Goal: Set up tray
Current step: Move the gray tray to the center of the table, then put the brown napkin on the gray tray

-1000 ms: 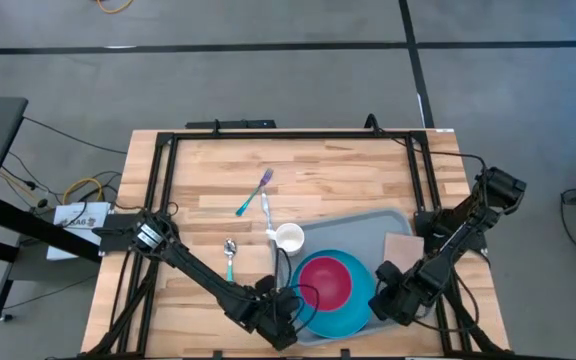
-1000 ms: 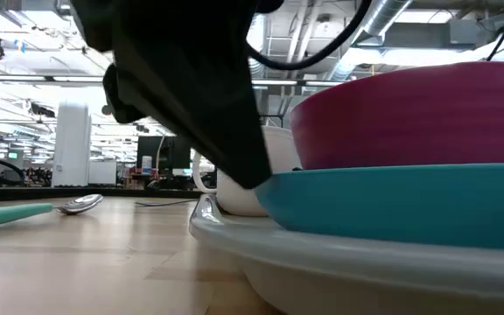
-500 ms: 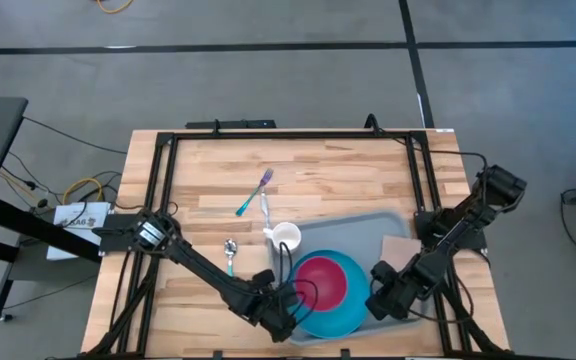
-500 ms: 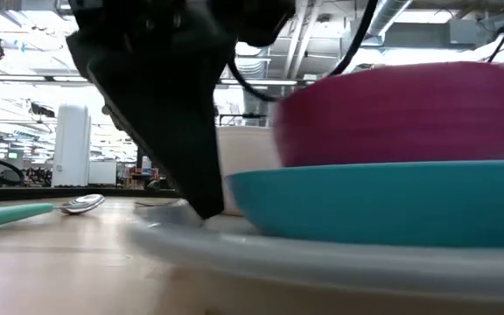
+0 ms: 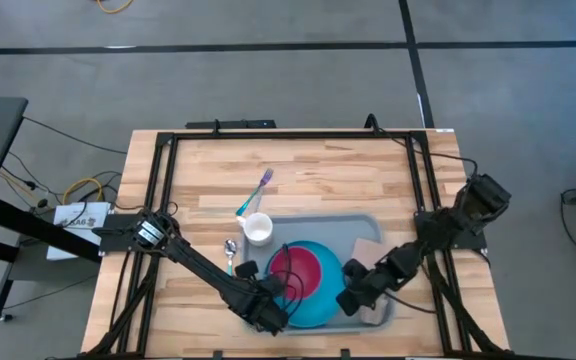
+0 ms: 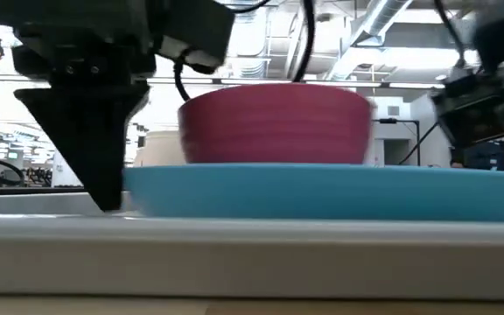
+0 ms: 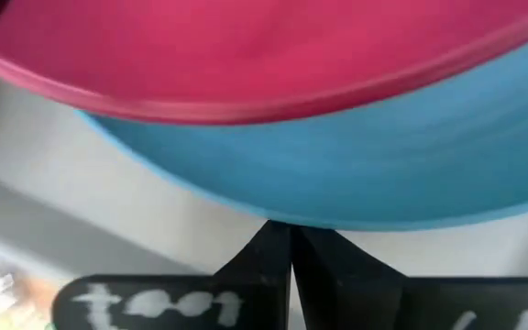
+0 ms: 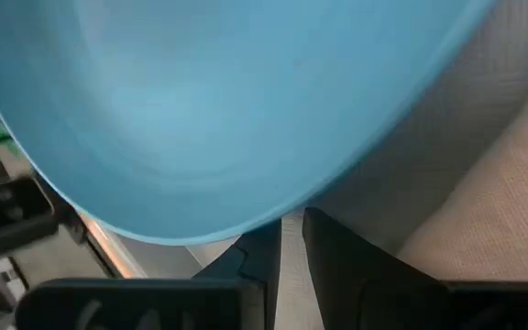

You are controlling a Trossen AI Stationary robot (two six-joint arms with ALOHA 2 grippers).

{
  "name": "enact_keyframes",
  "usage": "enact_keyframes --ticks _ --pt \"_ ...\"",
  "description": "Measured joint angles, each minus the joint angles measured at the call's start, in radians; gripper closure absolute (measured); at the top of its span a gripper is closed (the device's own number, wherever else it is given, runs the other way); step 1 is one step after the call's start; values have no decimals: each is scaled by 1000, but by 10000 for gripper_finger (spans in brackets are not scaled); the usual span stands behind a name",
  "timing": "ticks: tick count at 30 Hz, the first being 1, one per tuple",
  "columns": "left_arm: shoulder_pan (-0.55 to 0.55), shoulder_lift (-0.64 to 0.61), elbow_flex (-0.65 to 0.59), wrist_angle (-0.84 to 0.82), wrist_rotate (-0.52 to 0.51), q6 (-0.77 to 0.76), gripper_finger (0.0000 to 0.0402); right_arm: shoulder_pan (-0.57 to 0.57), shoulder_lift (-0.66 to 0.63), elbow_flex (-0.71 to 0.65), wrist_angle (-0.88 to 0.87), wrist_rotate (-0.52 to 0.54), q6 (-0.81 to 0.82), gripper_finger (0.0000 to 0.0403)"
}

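Inside the tray point(image 5: 353, 225), at the blue plate: left gripper point(image 5: 268, 318) pressed together at its near-left edge, right gripper point(image 5: 353, 300) at its right edge. Blue plate point(image 5: 313, 305) with red bowl point(image 5: 298, 270) between them. Wrist lettering unreadable.

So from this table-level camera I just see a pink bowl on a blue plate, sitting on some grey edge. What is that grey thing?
Observer: From above, it is a wide grey tray; the blue plate sits in its near half.
Operator: Is anything else on it that the bowl hides from me?
Observer: Yes, a beige napkin lies flat on the tray's right side.
Operator: And the dark wedge on my left?
Observer: That is the left gripper, shut, at the plate's edge.
Operator: Any cutlery?
Observer: A spoon lies on the bare table, just off the tray's left side.
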Motion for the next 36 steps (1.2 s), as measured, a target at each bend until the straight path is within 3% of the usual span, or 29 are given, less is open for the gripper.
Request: enact_keyframes --ticks 9,14,20,26,31,36 --pt "-31 -35 201 -350 -56 -52 401 -46 -16 59 -126 17 -72 351" --pt "-44 -41 361 -393 -155 -55 401 -46 -83 88 -232 57 -81 351" --pt "-21 -42 485 -315 -286 -30 401 -43 -201 122 -369 97 -80 351" --pt "23 -42 497 -165 -291 132 401 -23 -326 142 -601 121 -72 351" --pt "81 -42 497 42 -217 379 393 6 -435 145 -806 127 33 351" --pt "136 -41 497 217 -85 585 355 44 -499 145 -948 136 111 351"
